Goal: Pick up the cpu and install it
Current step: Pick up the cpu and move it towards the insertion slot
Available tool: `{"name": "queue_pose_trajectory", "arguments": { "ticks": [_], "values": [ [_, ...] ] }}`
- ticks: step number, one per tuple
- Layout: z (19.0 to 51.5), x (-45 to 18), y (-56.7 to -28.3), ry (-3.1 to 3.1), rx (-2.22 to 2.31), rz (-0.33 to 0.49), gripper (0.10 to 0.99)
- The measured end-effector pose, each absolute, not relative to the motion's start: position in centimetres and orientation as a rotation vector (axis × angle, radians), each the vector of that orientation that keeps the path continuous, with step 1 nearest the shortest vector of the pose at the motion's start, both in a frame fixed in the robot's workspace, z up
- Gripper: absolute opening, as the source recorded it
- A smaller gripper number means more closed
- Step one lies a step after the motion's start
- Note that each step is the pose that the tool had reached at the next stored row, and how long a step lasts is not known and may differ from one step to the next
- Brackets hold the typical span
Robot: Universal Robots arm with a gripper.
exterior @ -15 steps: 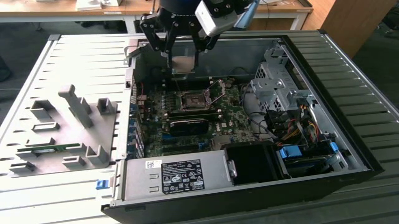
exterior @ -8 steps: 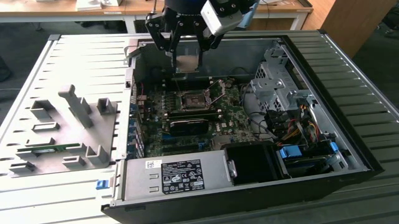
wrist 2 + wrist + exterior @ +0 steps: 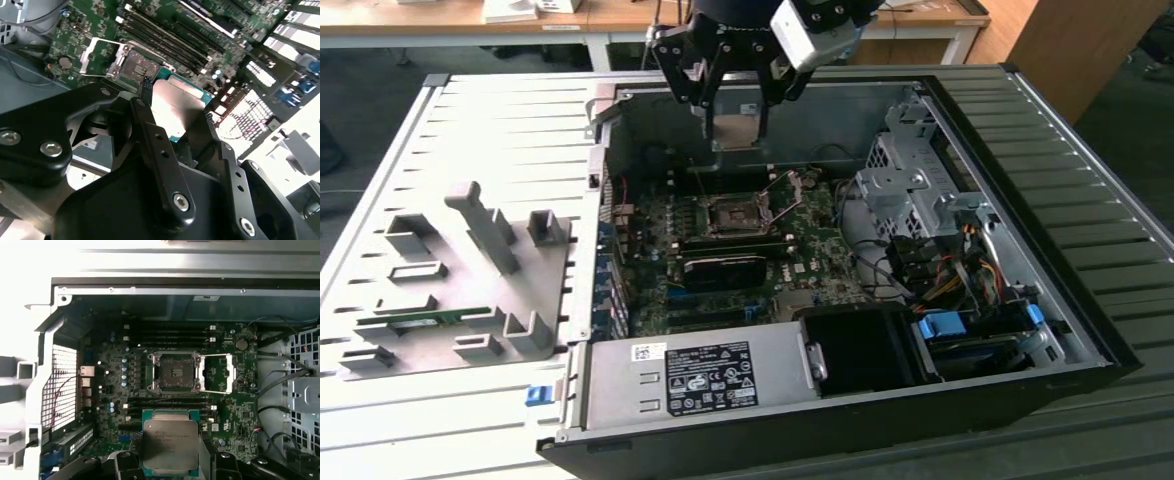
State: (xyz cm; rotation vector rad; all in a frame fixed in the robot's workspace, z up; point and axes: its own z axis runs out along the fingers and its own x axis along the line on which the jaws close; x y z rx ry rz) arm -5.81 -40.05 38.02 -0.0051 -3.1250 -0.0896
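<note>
The gripper [image 3: 177, 99] clamps the cpu [image 3: 170, 445], likely light, stiff and fragile, by opposite edges near the open socket [image 3: 173, 371].

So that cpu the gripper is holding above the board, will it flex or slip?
Probably stiff: the cpu looks like a flat metal-topped plate and shows no bend. The gripper pinches only its thin edges, so it could slip or tilt if knocked. Being so thin, it is likely light.
</note>
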Motion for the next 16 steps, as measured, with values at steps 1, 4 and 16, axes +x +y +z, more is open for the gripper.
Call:
{"name": "queue_pose_trajectory", "arguments": {
  "ticks": [1,4,16],
  "values": [
    [38.0,-5.6,-39.8,-3.125,-0.005,-0.090,0.529],
    [37.9,-5.2,-39.1,-3.125,-0.005,-0.089,0.529],
    [37.7,-3.8,-37.6,-3.125,-0.005,-0.090,0.529]
  ]
}}
